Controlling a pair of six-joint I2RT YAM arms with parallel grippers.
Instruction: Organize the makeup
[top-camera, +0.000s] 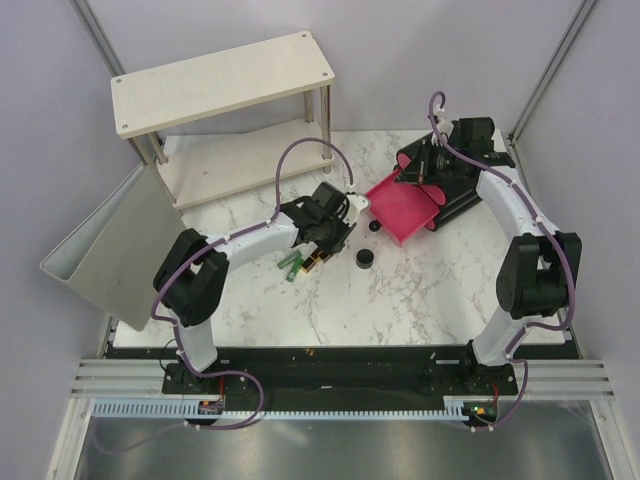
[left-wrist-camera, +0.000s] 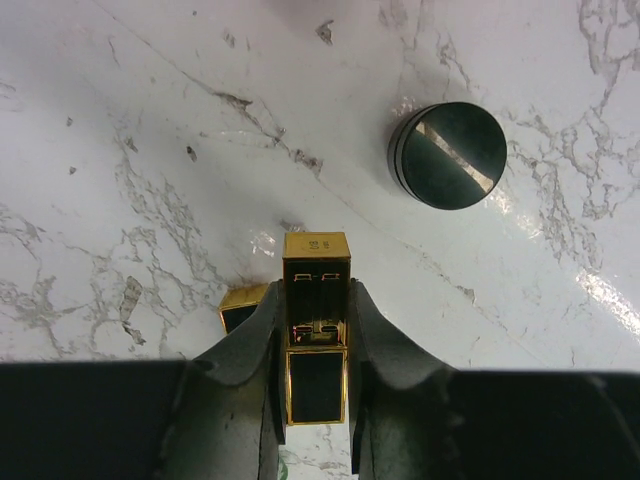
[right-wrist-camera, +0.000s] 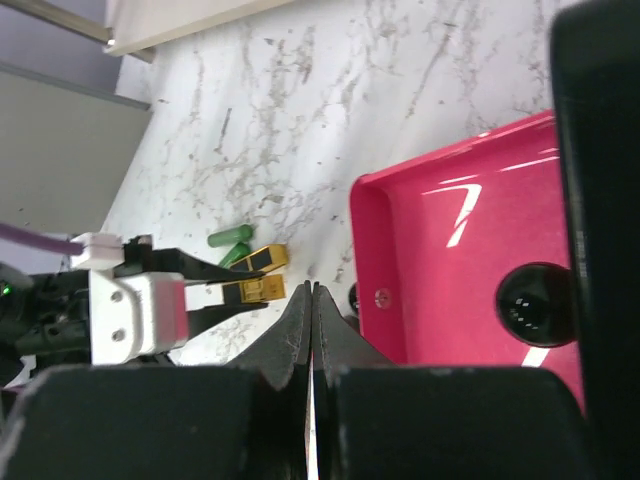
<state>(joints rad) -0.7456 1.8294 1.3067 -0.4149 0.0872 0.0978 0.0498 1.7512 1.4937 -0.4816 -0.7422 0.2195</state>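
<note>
The left tool (left-wrist-camera: 315, 295) clamps a black-and-gold case (left-wrist-camera: 316, 255) near the round jar (left-wrist-camera: 447, 155); the right tool (right-wrist-camera: 312, 300) is fully closed, empty.

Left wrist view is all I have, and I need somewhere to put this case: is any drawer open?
Observer: Yes. A pink drawer stands pulled out of the black box, on the right arm's side of the table.
Operator: Is the right arm in the way?
Observer: The right gripper is shut on nothing, close by the drawer's rim; I cannot tell whether it touches.
Operator: Anything beside my fingers that I cannot see?
Observer: Green tubes lie on the table right beside the left gripper and its black-and-gold case.
</note>
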